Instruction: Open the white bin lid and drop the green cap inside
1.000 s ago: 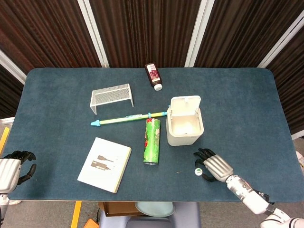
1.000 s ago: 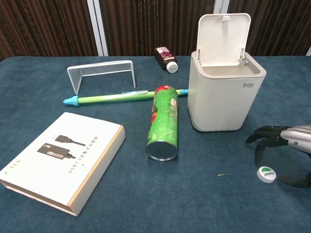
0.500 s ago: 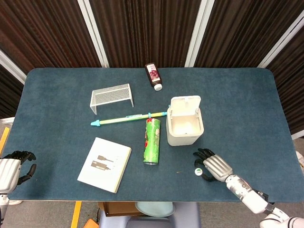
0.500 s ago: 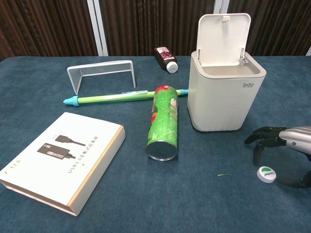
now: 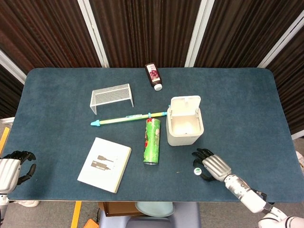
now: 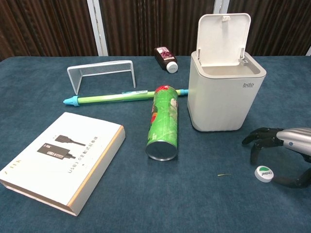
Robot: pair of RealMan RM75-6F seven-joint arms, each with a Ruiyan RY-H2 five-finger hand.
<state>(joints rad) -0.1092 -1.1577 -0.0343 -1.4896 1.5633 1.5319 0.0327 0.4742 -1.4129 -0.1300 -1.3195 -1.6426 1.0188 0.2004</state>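
Observation:
The white bin (image 5: 185,127) (image 6: 225,92) stands right of centre with its lid (image 6: 223,38) tipped up and back, its inside showing. The green cap (image 5: 196,170) (image 6: 265,173) lies flat on the blue table just in front of the bin. My right hand (image 5: 212,166) (image 6: 284,148) rests low at the table beside the cap, thumb and fingers on either side of it; no grip shows. My left hand (image 5: 13,167) hangs off the table's front left corner, fingers curled in, holding nothing.
A green snack tube (image 5: 152,141) lies left of the bin, with a long green pen (image 5: 128,117) behind it. A white box (image 5: 104,164), a wire rack (image 5: 111,97) and a dark bottle (image 5: 153,76) sit further left and back.
My right hand has crept slightly left and forward. The cap has shifted slightly left with it; the bin and left hand stay where they were.

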